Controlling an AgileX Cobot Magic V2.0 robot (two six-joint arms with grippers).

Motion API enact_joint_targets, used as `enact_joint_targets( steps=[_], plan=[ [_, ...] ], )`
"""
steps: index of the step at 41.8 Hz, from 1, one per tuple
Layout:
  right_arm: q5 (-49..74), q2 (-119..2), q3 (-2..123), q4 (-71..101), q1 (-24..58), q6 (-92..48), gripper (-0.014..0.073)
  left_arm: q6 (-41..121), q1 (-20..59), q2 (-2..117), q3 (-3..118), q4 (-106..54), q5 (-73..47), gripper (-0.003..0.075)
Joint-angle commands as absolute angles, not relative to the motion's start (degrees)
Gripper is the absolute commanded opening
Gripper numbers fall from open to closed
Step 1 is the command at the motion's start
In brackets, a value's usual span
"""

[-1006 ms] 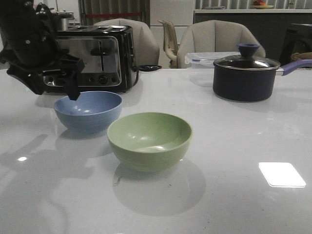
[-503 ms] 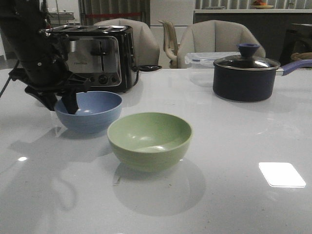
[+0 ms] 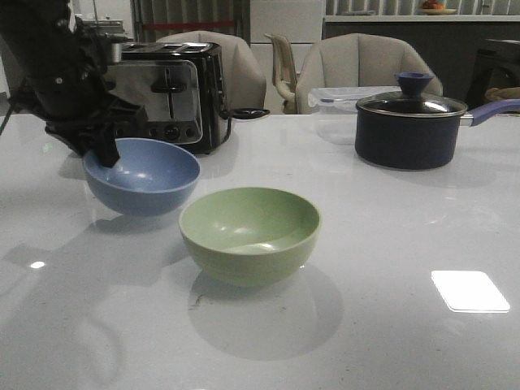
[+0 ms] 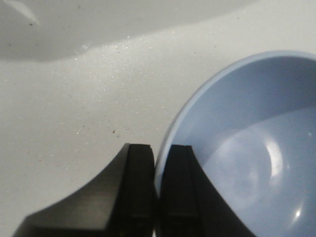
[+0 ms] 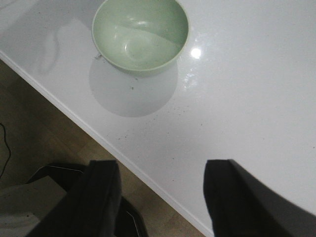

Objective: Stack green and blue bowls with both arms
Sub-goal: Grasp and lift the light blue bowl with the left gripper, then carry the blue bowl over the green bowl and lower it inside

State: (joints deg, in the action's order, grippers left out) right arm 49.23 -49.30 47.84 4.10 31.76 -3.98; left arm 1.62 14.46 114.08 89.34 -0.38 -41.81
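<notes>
Left gripper (image 4: 157,197): I have it pinching the blue bowl (image 3: 142,175) rim.
Right gripper (image 5: 160,197): spread, empty.
Green bowl (image 3: 249,234): on table, just right of blue; my left arm nearer.

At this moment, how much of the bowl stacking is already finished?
Done: the left gripper is shut on the blue bowl, pinching its rim. In hand: that bowl looks slightly tilted, perhaps lifting. Left: the green bowl stands apart, unstacked, and the right gripper is open, away from it.

Matte bowls (image 3: 249,234), glossy table (image 3: 390,244)
</notes>
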Motion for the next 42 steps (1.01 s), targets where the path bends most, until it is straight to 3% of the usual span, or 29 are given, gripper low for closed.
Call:
enact_joint_targets(
  steps=[1,17,28,42],
  plan=[
    [46.0,-49.0,49.3,3.7,31.7,-4.0,0.0484,1.6,14.6,105.6,91.4,-0.8,-40.8,0.0098],
    [46.0,-49.0,49.3,3.7,31.7,-4.0,0.0484,13.3,23.2,92.9,88.7,-14.0,-46.7,0.0098],
    [46.0,-49.0,49.3,3.7,31.7,-4.0,0.0484,13.6,30.6,93.3,82.6,-14.0,-43.7,0.0098],
    [46.0,-49.0,49.3,3.7,31.7,-4.0,0.0484,13.6,31.3,100.3,80.4,-17.9,-36.7,0.0098]
  ],
)
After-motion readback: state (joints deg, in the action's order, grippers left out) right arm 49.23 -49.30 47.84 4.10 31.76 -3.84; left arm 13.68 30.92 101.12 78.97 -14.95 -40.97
